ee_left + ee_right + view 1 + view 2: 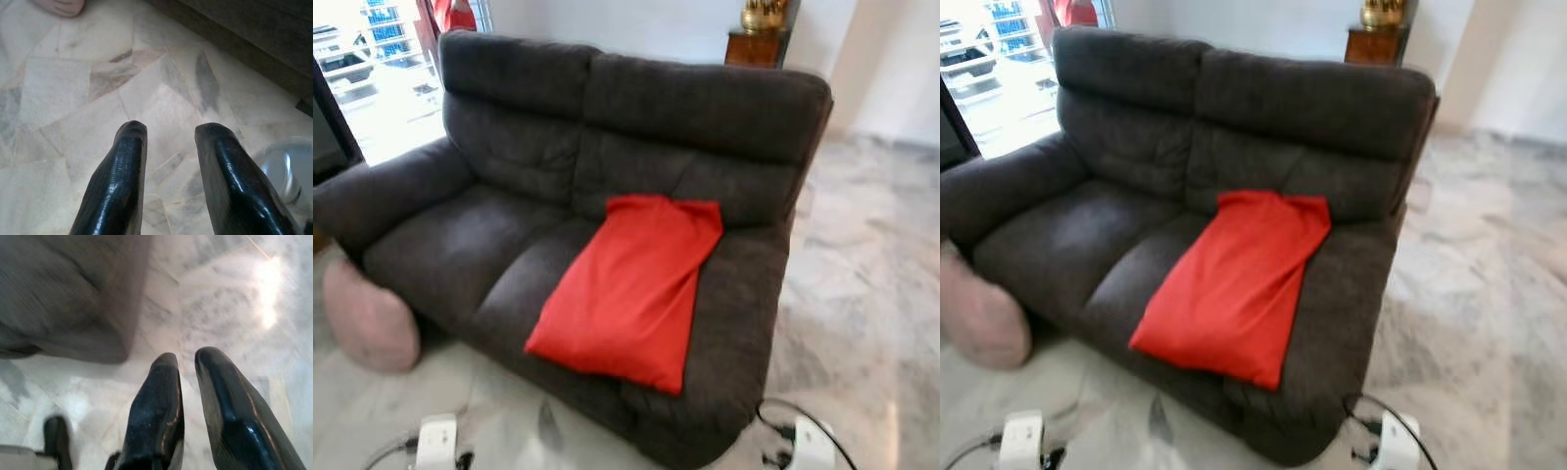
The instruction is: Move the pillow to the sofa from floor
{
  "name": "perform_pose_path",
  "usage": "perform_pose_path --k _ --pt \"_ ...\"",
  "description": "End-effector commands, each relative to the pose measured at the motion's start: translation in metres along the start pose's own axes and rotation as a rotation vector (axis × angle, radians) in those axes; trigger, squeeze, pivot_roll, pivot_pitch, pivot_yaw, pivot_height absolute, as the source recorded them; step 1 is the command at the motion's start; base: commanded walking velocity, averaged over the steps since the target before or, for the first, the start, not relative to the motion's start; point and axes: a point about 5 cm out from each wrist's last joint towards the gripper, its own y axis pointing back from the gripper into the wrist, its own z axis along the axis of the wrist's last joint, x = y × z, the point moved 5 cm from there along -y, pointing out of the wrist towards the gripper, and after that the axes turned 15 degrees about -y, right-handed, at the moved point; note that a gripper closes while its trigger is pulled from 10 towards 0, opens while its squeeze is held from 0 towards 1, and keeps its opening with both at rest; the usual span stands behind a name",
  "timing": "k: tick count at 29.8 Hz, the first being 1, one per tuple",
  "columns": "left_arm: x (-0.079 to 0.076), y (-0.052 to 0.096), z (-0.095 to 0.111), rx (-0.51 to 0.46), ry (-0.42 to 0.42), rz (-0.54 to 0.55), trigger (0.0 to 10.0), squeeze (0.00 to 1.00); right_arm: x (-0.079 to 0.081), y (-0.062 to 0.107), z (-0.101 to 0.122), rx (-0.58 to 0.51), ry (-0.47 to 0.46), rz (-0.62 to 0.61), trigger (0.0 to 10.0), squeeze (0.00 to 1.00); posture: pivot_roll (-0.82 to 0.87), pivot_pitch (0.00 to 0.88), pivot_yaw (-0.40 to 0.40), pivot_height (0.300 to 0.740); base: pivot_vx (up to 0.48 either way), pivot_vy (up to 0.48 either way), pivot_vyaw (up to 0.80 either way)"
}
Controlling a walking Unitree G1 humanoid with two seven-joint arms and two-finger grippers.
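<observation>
you're at the very start: the pink pillow (pixel 369 318) sits on the floor (pixel 862 294), pressed against the left front corner of the dark sofa (pixel 509 245), below its armrest. nothing is in hand yet. your left gripper (pixel 168 142) hangs low over the marble tiles with its fingers apart and nothing between them; the right gripper (pixel 188 364) hangs by the sofa's right front corner, fingers only slightly parted, also empty.

next, i'd say you need to turn and step left toward the pillow, bend low, and take it with both grippers, since it looks soft and bulky for one.

a red cloth (pixel 631 284) covers much of the right seat, so the left seat looks like the better landing spot. the floor is glossy pale marble. a bright window (pixel 382 59) stands behind the sofa on the left, a small wooden cabinet (pixel 756 44) behind on the right.
</observation>
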Motion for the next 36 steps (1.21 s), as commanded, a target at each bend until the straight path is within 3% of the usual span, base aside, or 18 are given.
perform_pose_path --k 1,11,24,28,36 --pt "0.006 -0.004 0.014 -0.026 -0.015 0.017 10.0 0.00 0.008 -0.002 0.005 -0.008 0.000 0.018 10.0 0.00 0.13 0.000 -0.010 0.740 0.000 0.000 0.00" --pt "0.005 -0.007 0.019 -0.004 -0.018 0.008 10.0 0.00 0.011 -0.002 0.005 -0.002 -0.010 0.023 10.0 0.00 0.11 0.000 -0.001 0.740 0.000 0.000 0.00" --pt "0.008 -0.006 0.006 0.053 -0.028 0.016 10.0 0.00 0.003 0.000 -0.005 0.026 -0.015 0.003 10.0 0.00 0.12 0.000 -0.008 0.740 0.000 0.000 0.00" --pt "0.009 -0.005 0.004 0.062 -0.030 0.020 10.0 0.00 -0.011 0.002 -0.010 0.046 -0.062 -0.058 10.0 0.00 0.11 0.000 -0.008 0.740 0.000 0.000 0.00" --pt "0.010 -0.005 0.002 0.067 -0.055 0.022 10.0 0.00 -0.011 0.002 -0.015 0.063 -0.056 -0.047 10.0 0.00 0.11 0.000 -0.006 0.740 0.000 0.000 0.00"
